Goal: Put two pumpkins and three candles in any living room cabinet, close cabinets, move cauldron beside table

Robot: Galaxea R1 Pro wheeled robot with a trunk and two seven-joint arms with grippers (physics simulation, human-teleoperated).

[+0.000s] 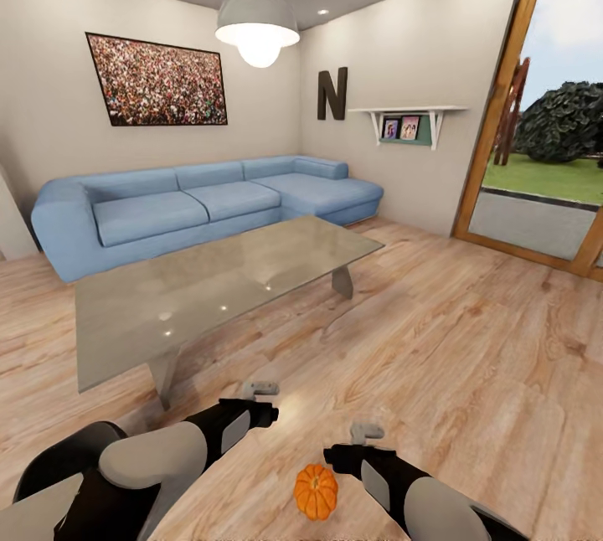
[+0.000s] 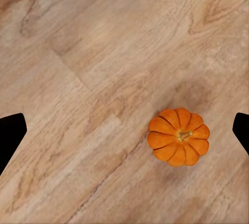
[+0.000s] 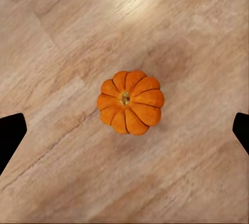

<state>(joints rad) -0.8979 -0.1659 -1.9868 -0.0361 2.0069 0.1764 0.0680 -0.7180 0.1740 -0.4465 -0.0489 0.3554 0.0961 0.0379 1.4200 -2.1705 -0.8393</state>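
Orange pumpkin (image 1: 316,491) upright on the wood floor (image 1: 469,357), at 6 o'clock from the glass surface (image 1: 209,290). Right claw (image 3: 124,125) spread directly above it; left claw (image 2: 124,130) spread too, pumpkin off-centre between fingers.

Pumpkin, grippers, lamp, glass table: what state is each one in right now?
Pumpkin: upright on the wooden floor, stem up, not gripped.
Left gripper: open, empty, above the floor beside the pumpkin.
Right gripper: open, empty, hanging over the pumpkin.
Lamp: lit.
Glass table: standing, nothing on its top.
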